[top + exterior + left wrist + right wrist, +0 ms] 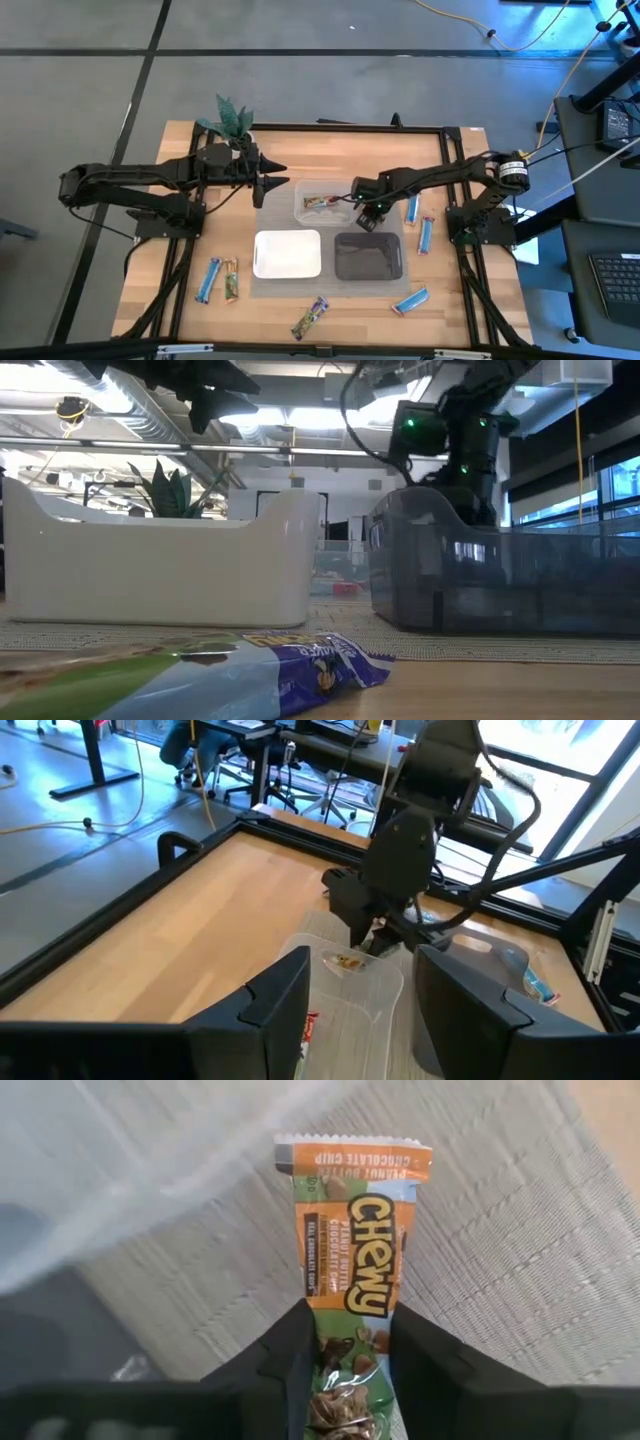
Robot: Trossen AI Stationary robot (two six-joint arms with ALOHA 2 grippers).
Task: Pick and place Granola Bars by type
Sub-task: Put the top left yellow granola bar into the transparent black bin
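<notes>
Between the right gripper's (345, 1345) dark fingers you can read "CHEWY" in large letters on the orange-wrapped granola bar (352, 1270). Its far end strip reads "PEANUT BUTTER CHOCOLATE CHIP". The smaller print is too fine to read.

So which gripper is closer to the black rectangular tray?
Right. The right gripper hovers at the black rectangular tray's far edge, holding an orange granola bar; the left gripper waits farther off.

We see a grey floor (300, 80) crossed by dark lines, ceiling strip lights (300, 420), large windows (610, 500), and desks with office chairs (240, 780).
</notes>
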